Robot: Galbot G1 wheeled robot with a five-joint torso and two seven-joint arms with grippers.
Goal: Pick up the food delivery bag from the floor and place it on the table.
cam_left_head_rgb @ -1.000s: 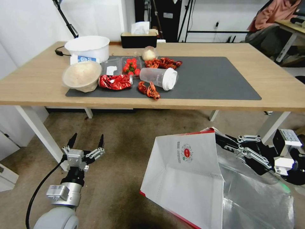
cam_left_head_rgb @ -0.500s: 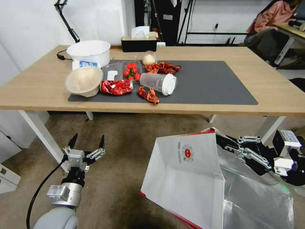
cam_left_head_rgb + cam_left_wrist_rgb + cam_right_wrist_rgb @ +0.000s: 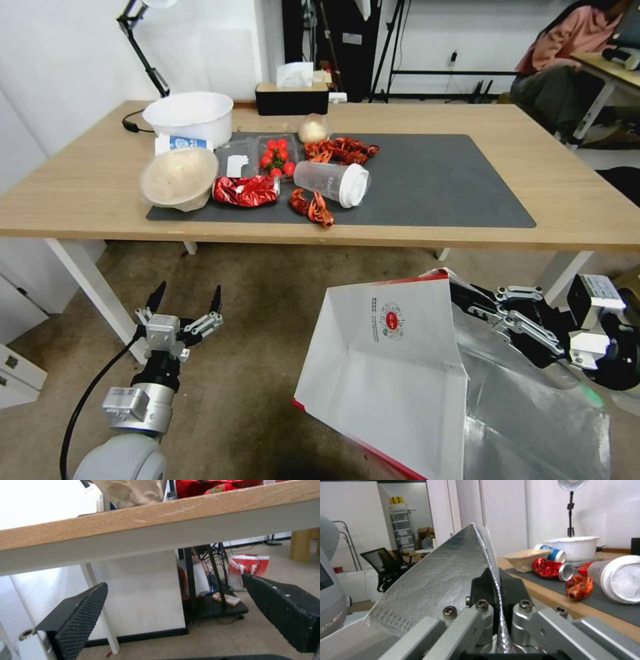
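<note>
The food delivery bag (image 3: 393, 373), white with a round red logo, red edging and silver foil lining, hangs tilted in front of me, below the table's front edge. My right gripper (image 3: 467, 297) is shut on its upper rim. In the right wrist view the foil wall (image 3: 440, 585) runs between the black pads (image 3: 480, 587). The left gripper (image 3: 187, 300) hangs open and empty at lower left over the floor (image 3: 267, 313), its fingers (image 3: 83, 612) wide apart under the table edge (image 3: 166, 522). The table (image 3: 573, 200) carries a dark grey mat (image 3: 433, 180).
The mat's left half holds a beige bowl (image 3: 179, 179), a crushed red can (image 3: 245, 190), a plastic cup on its side (image 3: 333, 181), crayfish shells (image 3: 312, 205) and tomatoes (image 3: 277, 155). A tissue box (image 3: 292, 97) stands at the back. White table legs (image 3: 93, 287) flank the carpet.
The whole picture has shifted, with the table lower and farther in view, so the camera moved. The bag stays gripped by the right gripper. The left gripper is unchanged.
</note>
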